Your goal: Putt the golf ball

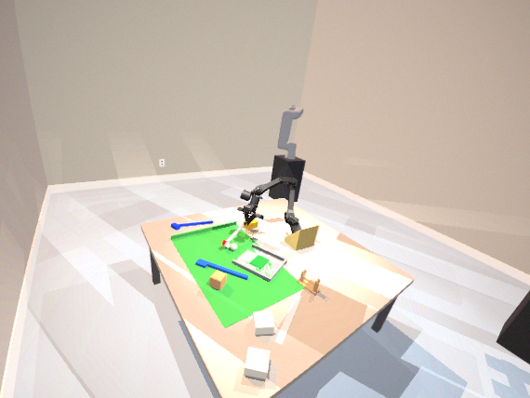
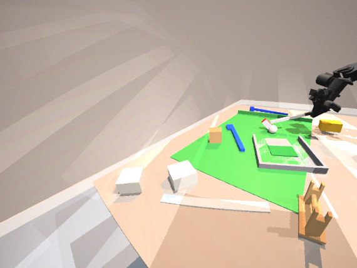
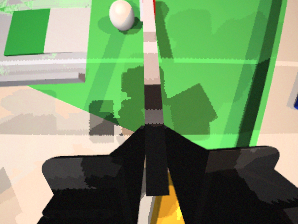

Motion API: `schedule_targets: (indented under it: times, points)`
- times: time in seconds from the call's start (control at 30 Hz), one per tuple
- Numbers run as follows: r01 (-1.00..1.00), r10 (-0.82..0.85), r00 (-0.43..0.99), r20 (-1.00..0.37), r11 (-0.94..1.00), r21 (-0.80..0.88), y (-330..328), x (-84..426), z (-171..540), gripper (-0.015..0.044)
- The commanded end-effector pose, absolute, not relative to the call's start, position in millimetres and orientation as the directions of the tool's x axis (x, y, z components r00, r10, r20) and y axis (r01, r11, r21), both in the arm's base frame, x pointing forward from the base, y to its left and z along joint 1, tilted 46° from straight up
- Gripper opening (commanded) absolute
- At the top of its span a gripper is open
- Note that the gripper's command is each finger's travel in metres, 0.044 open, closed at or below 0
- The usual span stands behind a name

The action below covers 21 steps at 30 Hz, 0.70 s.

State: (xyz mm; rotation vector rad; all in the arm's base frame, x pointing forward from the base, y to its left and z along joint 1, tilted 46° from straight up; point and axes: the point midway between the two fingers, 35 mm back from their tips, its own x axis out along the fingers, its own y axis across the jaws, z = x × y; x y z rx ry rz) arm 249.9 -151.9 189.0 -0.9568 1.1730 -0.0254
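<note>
The gripper (image 2: 314,113) is clamped on the shaft of the red putter (image 2: 283,119). Its red head touches the golf ball (image 2: 272,129), at 11 o'clock from the raised green (image 2: 282,150) (walled frame). A skewed push could send the ball past the ramp.

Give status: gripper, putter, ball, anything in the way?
Gripper shut on putter. Red putter head right beside the ball, both on the green mat. Grey-walled raised green just beyond the ball; nothing seen between them.
</note>
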Motion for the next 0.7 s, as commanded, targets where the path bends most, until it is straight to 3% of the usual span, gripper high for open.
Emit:
schedule_targets:
  times: [0.0, 0.67]
  points:
    - [-0.43, -0.486, 0.446, -0.751, 0.62, -0.656, -146.5, 247.0, 188.5, 0.0]
    - [-0.441, -0.483, 0.435, -0.76, 0.622, -0.647, -110.0, 247.6, 219.7, 0.0]
